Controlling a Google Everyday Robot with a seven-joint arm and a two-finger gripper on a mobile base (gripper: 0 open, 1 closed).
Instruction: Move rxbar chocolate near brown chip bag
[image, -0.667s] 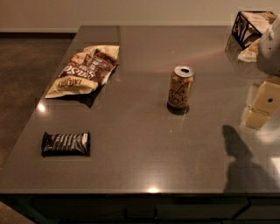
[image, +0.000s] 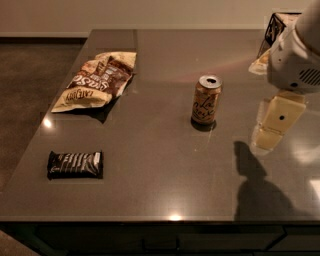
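The rxbar chocolate (image: 75, 164) lies flat near the front left corner of the grey table (image: 150, 150), its dark wrapper showing white lettering. The brown chip bag (image: 97, 80) lies crinkled at the back left, well apart from the bar. My gripper (image: 272, 127) hangs above the right side of the table, far from both, to the right of the orange can. It holds nothing that I can see.
An orange drink can (image: 206, 100) stands upright mid-table. A dark box with white pattern (image: 277, 25) sits at the back right corner. The table's left edge drops to a brown floor (image: 30, 75).
The arm and gripper have shifted a little to the left, toward the table's middle. The bar, bag and can have not moved.
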